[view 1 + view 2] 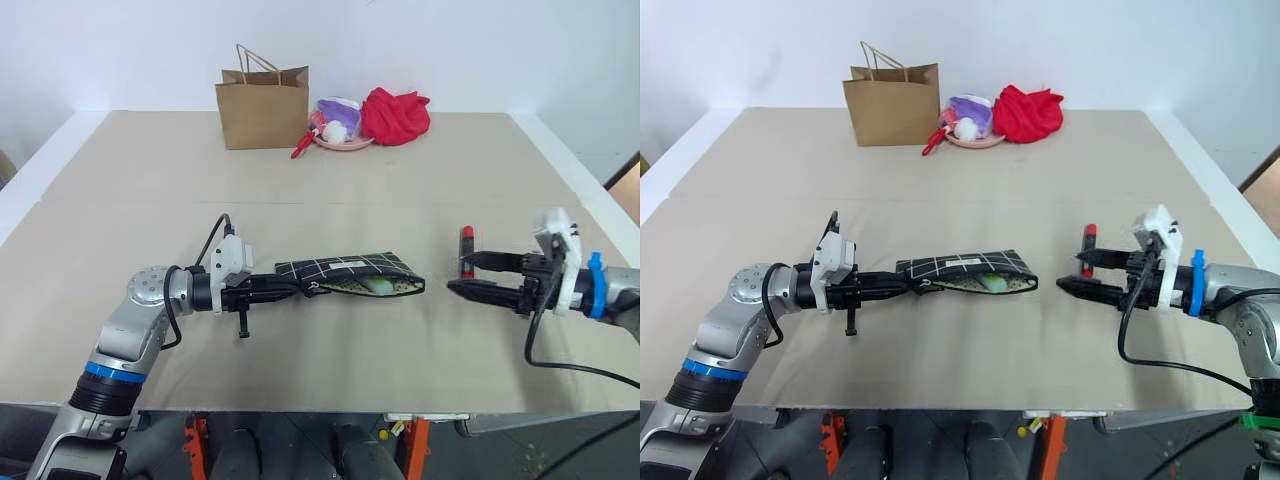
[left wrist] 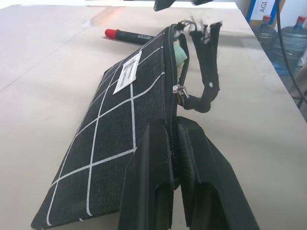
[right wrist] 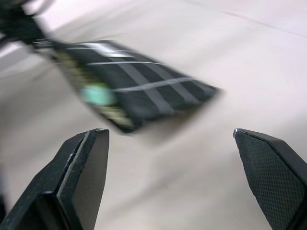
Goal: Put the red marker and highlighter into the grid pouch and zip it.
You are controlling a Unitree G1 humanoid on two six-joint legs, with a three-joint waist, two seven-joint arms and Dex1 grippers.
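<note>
Your left gripper (image 1: 262,290) is clamping the pouch (image 1: 345,273) mouth agape, highlighter (image 1: 380,285) inside; your right gripper (image 1: 472,275) is gaping empty beside the marker (image 1: 466,245).

You have one grid pouch (image 1: 345,273) at the centre of the bench (image 1: 130,180), and one highlighter (image 1: 381,285) counted inside its open mouth. One red marker (image 1: 466,243) lies at about 3 o'clock from the pouch. You have two grippers on count: one left gripper (image 1: 262,289) at 9 o'clock and one right gripper (image 1: 463,273) at 3 o'clock. Toward 12 o'clock you have one brown paper bag (image 1: 263,107), one pink dish (image 1: 343,141) holding small items whose number cannot be told, one red-handled item (image 1: 301,148) beside it, and one red cloth bundle (image 1: 395,115). One bench carries the lot.
</note>
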